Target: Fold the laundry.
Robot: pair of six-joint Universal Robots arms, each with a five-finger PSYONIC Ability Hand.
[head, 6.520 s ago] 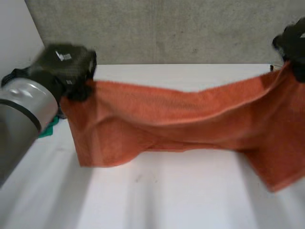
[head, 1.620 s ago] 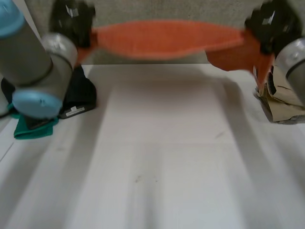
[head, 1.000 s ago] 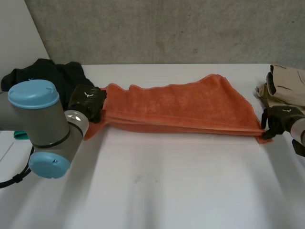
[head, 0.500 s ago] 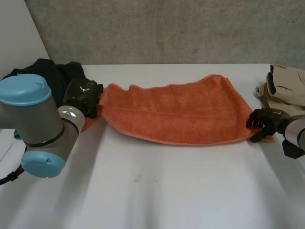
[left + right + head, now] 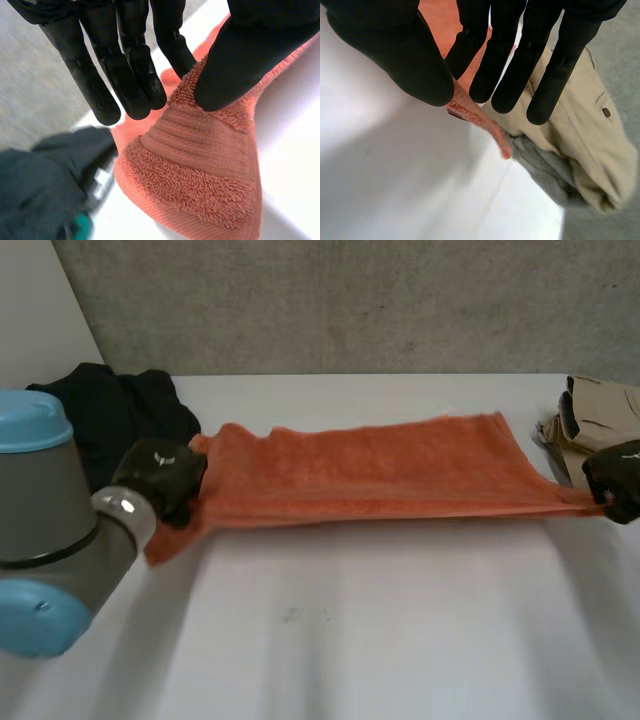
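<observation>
Towel: The orange towel (image 5: pixel 370 468) stretched as a long, narrow band across the far half of the table (image 5: pixel 380 630), drawn out between your two robot hands, with its near edge held above the surface and only its far part resting on it.
Left end: Your left robot hand (image 5: pixel 160 475) pinched the towel's end between its thumb (image 5: pixel 240 55) and fingers (image 5: pixel 142 75). A loose flap hung below the grip, just beside the black garment (image 5: pixel 110 415).
Right end: Your right robot hand (image 5: pixel 615 480) pinched a thin corner of the towel between thumb (image 5: pixel 395 50) and one finger. The other fingers were straight and close together, near the beige garment (image 5: pixel 600 410).
Step in hand: This was judged to be laying the towel flat and taut before the next fold. The task looked early to midway.
Doing it well: You needed equal pull at both ends so that the near edge lay straight. You also needed to lower both ends together and to let go only once the cloth was flat. The slender right-hand pinch looked the likelier to slip. The flap on the left could have bunched under the band.
Surroundings: A grey cloth (image 5: pixel 540 162) lay under the beige garment, and a green cloth (image 5: pixel 80 227) lay beside the black one.
Count: There were one orange towel, two robot hands, one black garment, one beige garment, one grey cloth, one green cloth and one table.
</observation>
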